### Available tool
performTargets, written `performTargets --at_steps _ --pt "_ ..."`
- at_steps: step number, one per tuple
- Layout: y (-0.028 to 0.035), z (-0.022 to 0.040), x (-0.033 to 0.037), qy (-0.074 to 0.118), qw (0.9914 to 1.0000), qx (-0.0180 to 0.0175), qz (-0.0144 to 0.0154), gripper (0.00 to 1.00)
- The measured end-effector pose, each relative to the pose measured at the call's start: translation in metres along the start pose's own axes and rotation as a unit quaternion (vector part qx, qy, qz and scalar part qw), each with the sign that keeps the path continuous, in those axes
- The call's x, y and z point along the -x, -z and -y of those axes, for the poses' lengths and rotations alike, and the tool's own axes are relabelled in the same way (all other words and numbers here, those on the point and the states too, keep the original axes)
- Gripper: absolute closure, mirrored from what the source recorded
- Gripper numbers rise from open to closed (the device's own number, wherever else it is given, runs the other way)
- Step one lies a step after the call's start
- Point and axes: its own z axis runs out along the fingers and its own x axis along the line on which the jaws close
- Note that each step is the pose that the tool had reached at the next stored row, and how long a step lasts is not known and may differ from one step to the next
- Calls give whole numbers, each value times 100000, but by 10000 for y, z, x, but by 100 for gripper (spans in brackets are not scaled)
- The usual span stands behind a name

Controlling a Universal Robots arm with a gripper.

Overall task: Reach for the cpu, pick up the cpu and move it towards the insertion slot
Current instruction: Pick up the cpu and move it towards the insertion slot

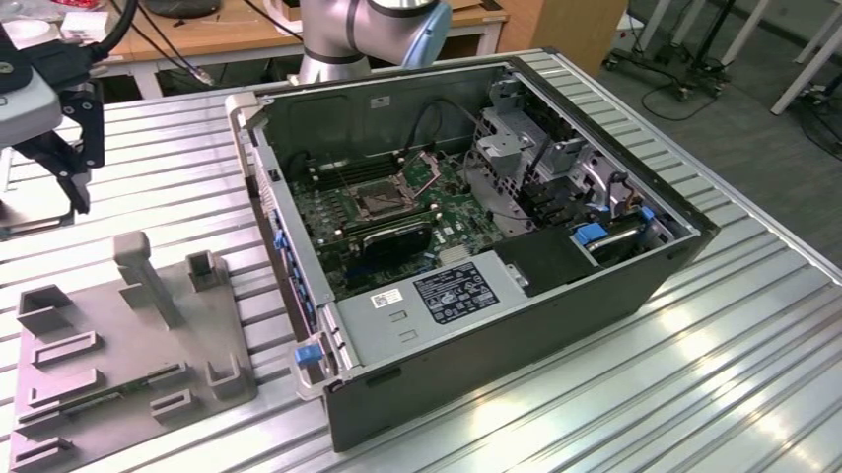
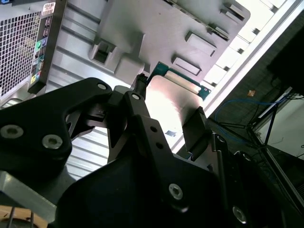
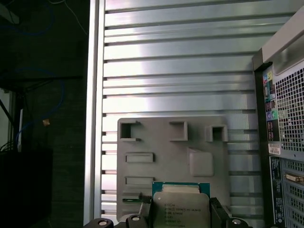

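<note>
Ribbed aluminium made up the surface (image 1: 736, 394) in the exterior view. A wooden desk (image 1: 224, 39) and grey floor (image 1: 736, 108) lay behind it, and the arm's base (image 1: 349, 39) rose at its far edge. The claw (image 1: 59, 187) hung above the surface at the exterior view's left, well apart from the open computer case (image 1: 526, 325). Its grip could not be made out from this angle. Inside the case lay the motherboard (image 1: 394, 236), and on it the insertion slot (image 1: 375, 202), a dark square in a silvery frame. A grey plastic tray (image 1: 118, 345) lay on the surface near the case.

In the second wrist view the claw's black fingers (image 2: 137, 102) were partly closed and clamped on opposite edges of the cpu (image 2: 173, 95). The cpu was held off the tray (image 2: 156, 28) beyond it. The case's perforated rear panel (image 2: 19, 47) stood beside the tray.

In the first wrist view the surface (image 3: 166, 61) ran to its edge, with dark room and a blue cable (image 3: 52, 95) past it. The cpu (image 3: 180, 209) sat between the fingertips (image 3: 144, 210) with its pale metal face toward the camera. It was in front of the tray (image 3: 175, 156) and its rectangular recesses, and the case (image 3: 285, 142) stood alongside.
</note>
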Motion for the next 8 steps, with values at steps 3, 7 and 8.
performTargets --at_steps 3,7,8 --pt "0 0 22 1 100000 2 0 46" --pt "1 -1 50 0 100000 3 -1 46" --pt "1 -1 57 0 100000 2 -2 46"
